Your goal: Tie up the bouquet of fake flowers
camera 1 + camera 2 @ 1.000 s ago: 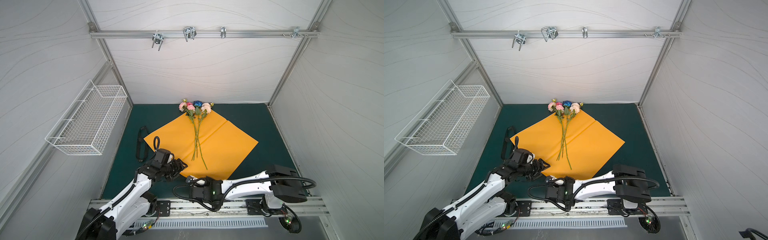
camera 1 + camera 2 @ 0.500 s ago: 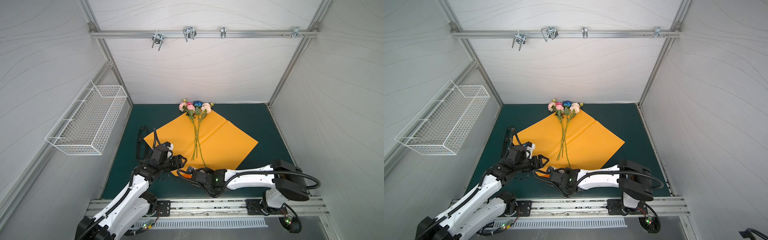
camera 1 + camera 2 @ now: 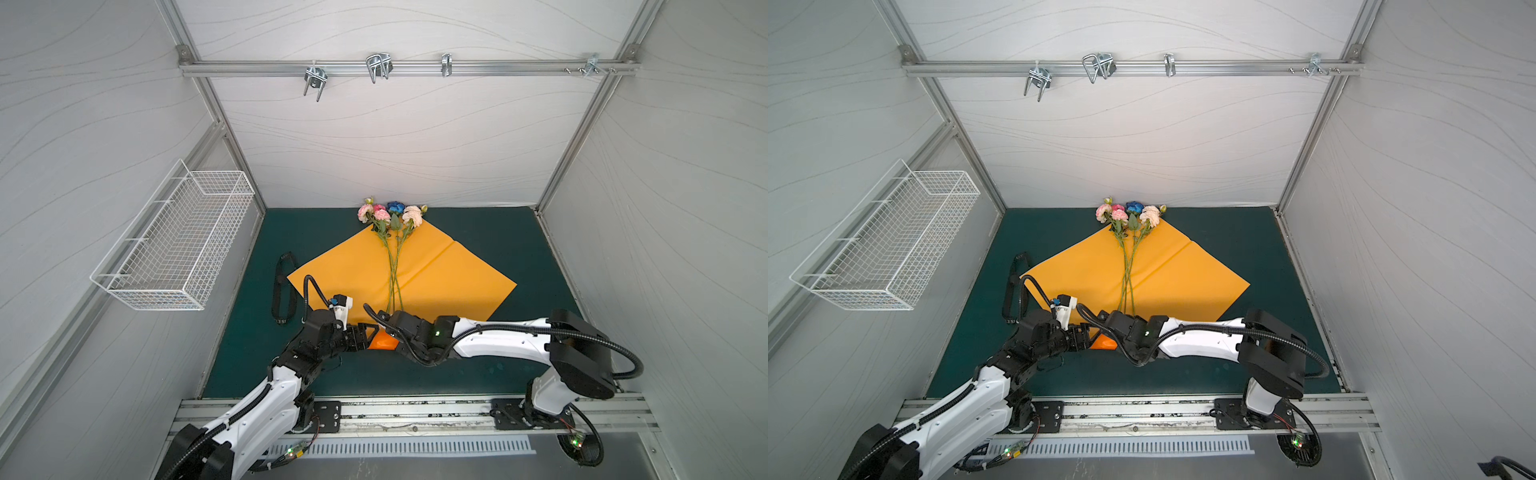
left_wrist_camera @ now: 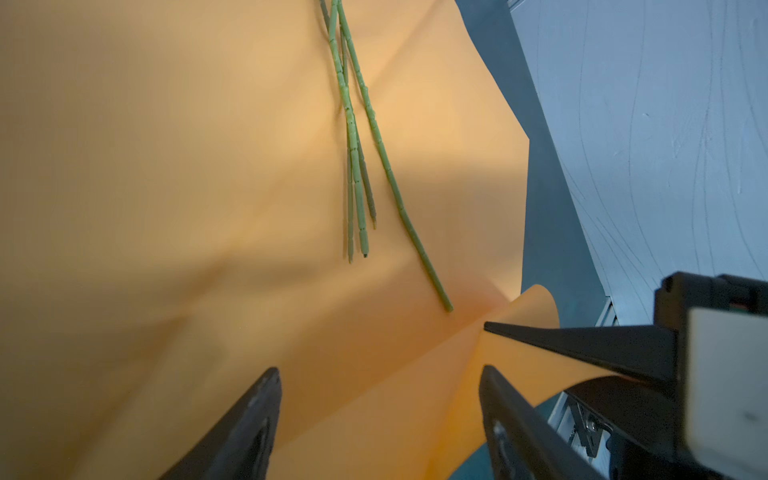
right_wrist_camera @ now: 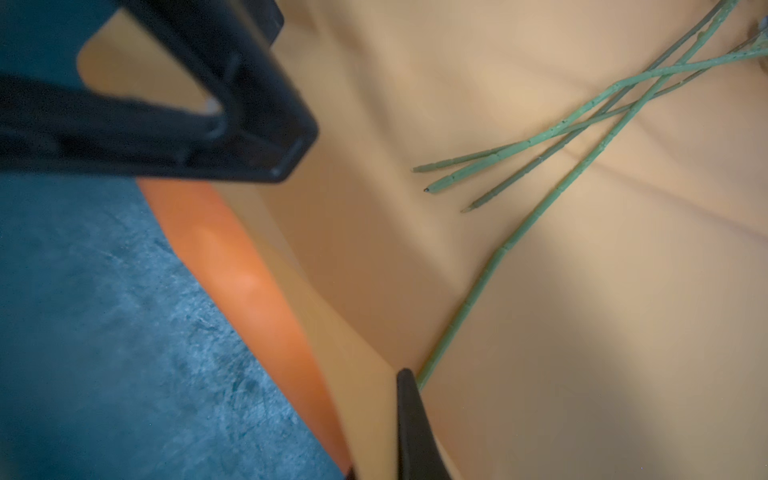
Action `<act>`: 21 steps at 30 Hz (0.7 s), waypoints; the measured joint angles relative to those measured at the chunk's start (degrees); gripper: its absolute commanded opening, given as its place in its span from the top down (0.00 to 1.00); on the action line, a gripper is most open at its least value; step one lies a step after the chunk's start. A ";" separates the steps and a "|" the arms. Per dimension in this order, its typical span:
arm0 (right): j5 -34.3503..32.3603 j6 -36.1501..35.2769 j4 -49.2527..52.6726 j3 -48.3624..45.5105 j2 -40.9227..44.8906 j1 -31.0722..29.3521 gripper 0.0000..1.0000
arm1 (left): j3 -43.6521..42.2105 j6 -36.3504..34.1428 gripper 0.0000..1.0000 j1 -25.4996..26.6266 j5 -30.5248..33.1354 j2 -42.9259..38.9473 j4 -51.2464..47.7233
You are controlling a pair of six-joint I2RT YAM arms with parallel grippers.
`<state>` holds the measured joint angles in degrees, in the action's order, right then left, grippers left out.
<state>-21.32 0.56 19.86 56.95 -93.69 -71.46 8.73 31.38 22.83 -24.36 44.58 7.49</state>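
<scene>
The bouquet of fake flowers (image 3: 392, 232) (image 3: 1128, 232) lies on the orange paper sheet (image 3: 440, 282) (image 3: 1177, 286), blossoms at the far corner, stems (image 4: 353, 166) (image 5: 582, 124) pointing toward me. My right gripper (image 3: 384, 334) (image 3: 1106, 332) (image 5: 386, 399) is shut on the sheet's near corner, which is lifted and curled off the mat. The longest stem's end lies right beside its finger. My left gripper (image 3: 368, 332) (image 3: 1086, 334) (image 4: 379, 370) stands open just left of that corner, the raised paper between its fingers, gripping nothing.
A black printed ribbon (image 3: 284, 291) (image 3: 1013, 291) lies on the green mat (image 3: 498, 241) left of the sheet. A white wire basket (image 3: 178, 245) hangs on the left wall. Metal hooks hang from the rail (image 3: 378, 66) overhead.
Both arms reached forward to the sheet's near corner. The right gripper closed on that corner and raised it. The left gripper stayed open and came in beside it.
</scene>
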 measured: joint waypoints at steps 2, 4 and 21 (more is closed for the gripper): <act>1.20 -0.44 -0.15 0.04 0.00 0.74 0.95 | 0.02 -0.55 0.24 0.00 -0.83 -1.44 0.52; 2.21 -0.79 -0.15 0.20 0.00 1.31 0.96 | 0.07 -1.53 0.24 0.00 -1.68 -2.19 0.46; 6.05 -3.91 -0.50 4.42 -1.99 5.66 0.96 | 6.08 -7.76 0.24 0.00 -4.17 8.81 0.04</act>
<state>-15.27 -3.36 19.35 61.36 -95.68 -65.80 14.81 23.62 22.83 -28.53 53.39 7.53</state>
